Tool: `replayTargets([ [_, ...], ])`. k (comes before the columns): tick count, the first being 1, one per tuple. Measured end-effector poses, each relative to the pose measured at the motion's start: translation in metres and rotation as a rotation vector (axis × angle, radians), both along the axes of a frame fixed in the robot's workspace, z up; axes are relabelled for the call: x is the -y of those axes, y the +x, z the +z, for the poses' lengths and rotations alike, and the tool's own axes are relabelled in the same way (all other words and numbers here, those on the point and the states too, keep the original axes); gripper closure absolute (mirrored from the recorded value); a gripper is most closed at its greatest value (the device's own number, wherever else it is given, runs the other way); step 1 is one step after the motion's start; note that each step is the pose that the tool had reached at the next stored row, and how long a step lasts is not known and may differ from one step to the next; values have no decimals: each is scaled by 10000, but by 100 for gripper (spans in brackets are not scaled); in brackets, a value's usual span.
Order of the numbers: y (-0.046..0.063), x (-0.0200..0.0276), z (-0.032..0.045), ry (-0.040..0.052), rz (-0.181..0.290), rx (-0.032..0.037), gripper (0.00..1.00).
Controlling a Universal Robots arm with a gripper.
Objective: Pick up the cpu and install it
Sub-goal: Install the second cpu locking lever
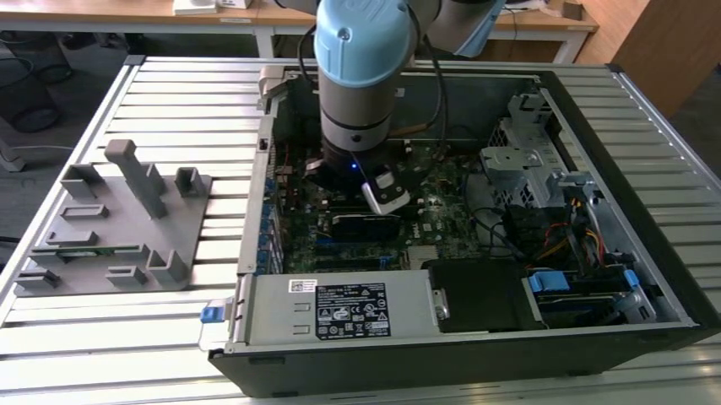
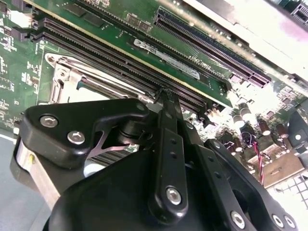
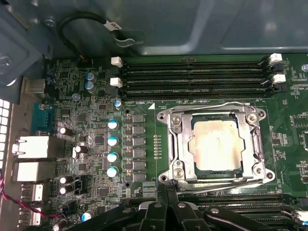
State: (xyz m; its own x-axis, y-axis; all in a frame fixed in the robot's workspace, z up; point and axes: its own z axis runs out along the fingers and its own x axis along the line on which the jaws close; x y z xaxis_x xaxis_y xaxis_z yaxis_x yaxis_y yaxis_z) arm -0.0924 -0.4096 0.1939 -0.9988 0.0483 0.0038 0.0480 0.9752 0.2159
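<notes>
Seated in its socket (image 3: 215,144) on the motherboard (image 3: 139,144): the cpu (image 3: 215,143), retaining frame down around it. Just beside the socket, over the memory slots (image 2: 125,67): end effector (image 3: 166,192), clenched and empty. Installation apparently done.

The arm (image 1: 358,76) perhaps hides the cpu (image 3: 215,144) in the exterior view.
</notes>
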Motion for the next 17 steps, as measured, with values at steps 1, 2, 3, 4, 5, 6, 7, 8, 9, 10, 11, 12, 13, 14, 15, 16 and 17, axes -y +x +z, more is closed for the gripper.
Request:
replayTargets([
  [1,-6,0,-5,32,1,-1,89],
  [2,-7,0,-9,65,5,0,89],
  [3,-8,-2,-12,89,7,-1,89],
  [4,-8,-4,-14,106,10,-1,89],
  [5,-8,-5,-17,122,14,0,89],
  [6,-8,-5,-18,141,17,1,89],
  [7,-7,-5,-19,167,21,2,89],
  [8,-8,-5,-19,179,21,2,89],
  [9,-7,-6,-18,183,21,3,89],
  [10,-7,-6,-13,188,21,6,89],
  [11,-6,-8,-4,196,21,10,89],
  [12,-7,-7,15,192,22,6,89],
  [13,-7,-6,38,184,22,3,89],
  [14,-7,-6,54,184,22,3,89],
  [15,-7,-6,64,183,22,3,89],
  [16,-7,-5,65,184,22,3,89],
  [17,-7,-2,65,184,23,3,89],
])
